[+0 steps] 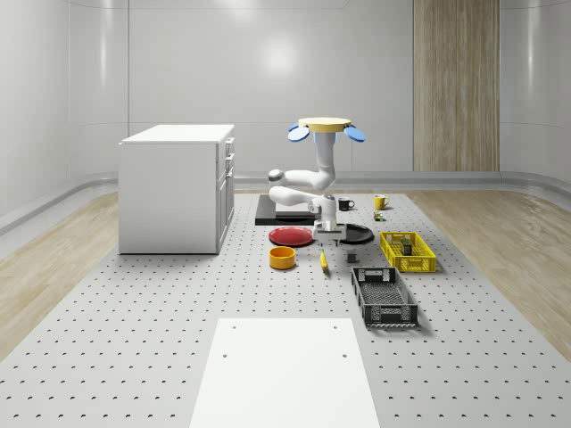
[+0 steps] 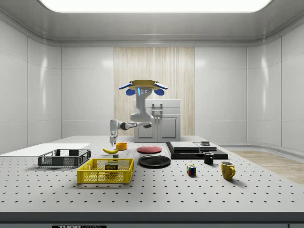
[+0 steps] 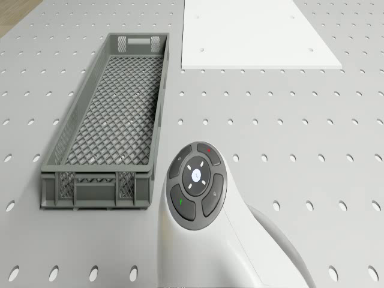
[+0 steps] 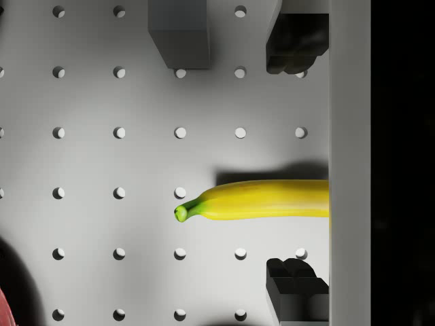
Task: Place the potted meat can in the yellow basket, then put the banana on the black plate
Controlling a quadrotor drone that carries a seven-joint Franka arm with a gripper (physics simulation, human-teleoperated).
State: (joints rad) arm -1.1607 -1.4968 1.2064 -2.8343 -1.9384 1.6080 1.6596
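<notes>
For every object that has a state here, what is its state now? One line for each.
Meat can: inside the yellow basket.
Banana: lying on the table, not on the black plate.
Gripper: open, above the banana, fingers on both sides of it.
Drone: hovering near the black plate.
Grey crate: empty.
Red plate: nothing on it.
</notes>
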